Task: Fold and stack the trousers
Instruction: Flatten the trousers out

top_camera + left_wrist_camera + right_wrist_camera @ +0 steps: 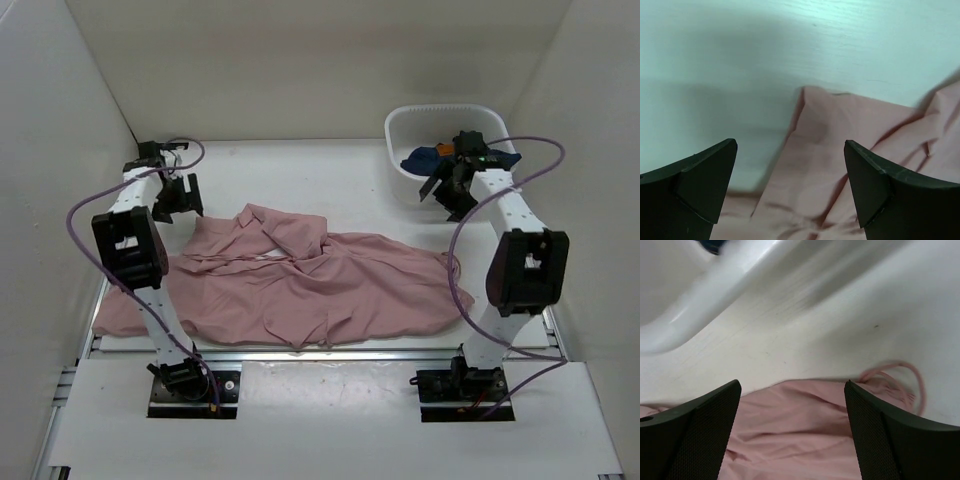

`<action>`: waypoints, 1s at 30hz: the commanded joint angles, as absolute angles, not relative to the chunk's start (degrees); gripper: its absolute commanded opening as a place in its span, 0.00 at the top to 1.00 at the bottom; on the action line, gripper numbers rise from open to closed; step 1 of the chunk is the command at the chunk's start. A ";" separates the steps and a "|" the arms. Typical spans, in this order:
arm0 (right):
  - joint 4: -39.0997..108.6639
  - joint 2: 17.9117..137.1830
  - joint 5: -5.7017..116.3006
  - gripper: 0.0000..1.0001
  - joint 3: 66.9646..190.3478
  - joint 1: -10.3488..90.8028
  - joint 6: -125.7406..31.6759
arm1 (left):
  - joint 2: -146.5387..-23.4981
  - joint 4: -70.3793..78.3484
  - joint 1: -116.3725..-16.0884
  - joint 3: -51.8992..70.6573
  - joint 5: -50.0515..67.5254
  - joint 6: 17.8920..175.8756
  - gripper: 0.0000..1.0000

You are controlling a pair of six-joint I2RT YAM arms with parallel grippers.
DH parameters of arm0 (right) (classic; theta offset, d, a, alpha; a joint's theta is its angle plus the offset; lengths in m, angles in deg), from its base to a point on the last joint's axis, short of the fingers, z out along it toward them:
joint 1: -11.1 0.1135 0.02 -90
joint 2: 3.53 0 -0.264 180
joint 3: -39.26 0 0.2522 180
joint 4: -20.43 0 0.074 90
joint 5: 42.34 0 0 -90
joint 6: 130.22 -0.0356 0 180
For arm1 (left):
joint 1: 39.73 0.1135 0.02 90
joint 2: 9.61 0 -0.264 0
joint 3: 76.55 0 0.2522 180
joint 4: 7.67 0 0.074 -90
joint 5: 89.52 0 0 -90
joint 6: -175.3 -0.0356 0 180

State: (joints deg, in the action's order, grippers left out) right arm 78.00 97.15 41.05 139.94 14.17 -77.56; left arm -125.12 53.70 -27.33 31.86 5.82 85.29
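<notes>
On the white desk (pixel 330 170), the trousers (pixel 300 285) lie crumpled across centre frame with the left gripper (pixel 178 198) and right gripper (pixel 448 192) wide open and empty near their upper edge, where a shallow pinch would likely slip or bunch layers.

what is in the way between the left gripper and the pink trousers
Nothing visible. The left gripper hangs open just above the edge of the trousers, with only the table beside the cloth.
</notes>
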 commanded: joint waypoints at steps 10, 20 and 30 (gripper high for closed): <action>77.26 104.68 50.03 0.12 130.30 18.13 -84.42 | -134.06 56.80 -32.44 32.23 14.79 85.30 0.06; 77.17 101.23 43.79 0.13 122.37 22.26 -85.75 | -132.41 56.80 -31.91 29.76 15.34 85.30 0.86; 75.14 103.26 46.61 1.00 123.15 24.37 -84.61 | -125.11 56.80 -27.00 31.68 10.41 85.30 0.86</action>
State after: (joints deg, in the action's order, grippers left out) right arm 76.21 103.97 47.60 123.11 23.70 -84.99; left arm -131.65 56.85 -29.51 29.59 13.49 85.53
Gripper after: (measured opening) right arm 0.011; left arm 0.153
